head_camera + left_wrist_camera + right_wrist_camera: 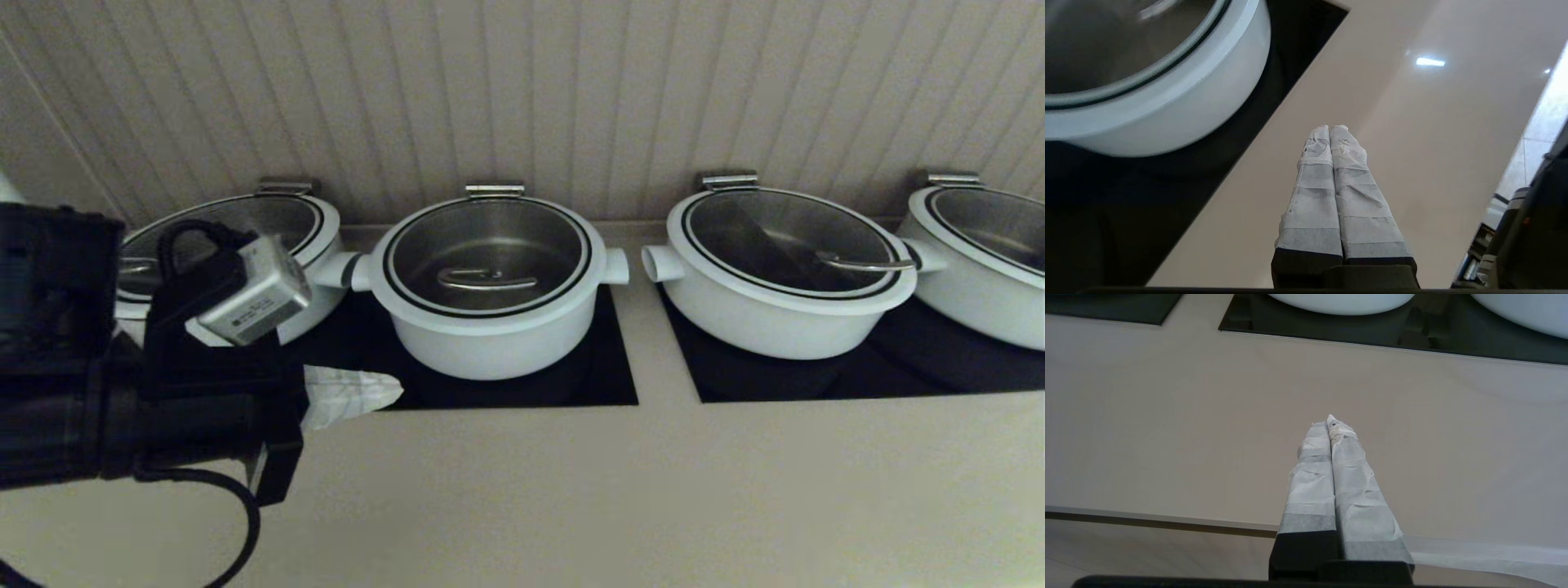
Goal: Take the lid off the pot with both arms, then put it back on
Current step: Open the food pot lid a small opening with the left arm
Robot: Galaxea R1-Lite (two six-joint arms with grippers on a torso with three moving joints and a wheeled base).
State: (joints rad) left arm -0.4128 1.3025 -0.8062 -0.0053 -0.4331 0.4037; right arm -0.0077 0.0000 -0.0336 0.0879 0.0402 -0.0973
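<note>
Smooth tan bench fills the near part of the head view, bare and shiny. Low on the robot's left, the left hand hangs over the bench edge of a black cooktop, just beside the pot. Its two taped fingers are pressed flat together and hold nothing. It is near the pot but not touching it, likely because it is getting ready to reach for the lid.

From its own wrist view, the right hand is over bare bench, well back from the second black cooktop. Its fingers are pressed together too, and empty. The head view does not show this hand.

Farther back, the pot stands on the cooktop with the lid sitting flat on top, so lifting has not begun. The steel handle lies at the middle of the glass, which makes a good spot to grab. The rim is wide, so two hands would keep the lid level.

Similar white pots stand on both sides of the pot. Behind them all is a pale wall with thin lines running up it.
</note>
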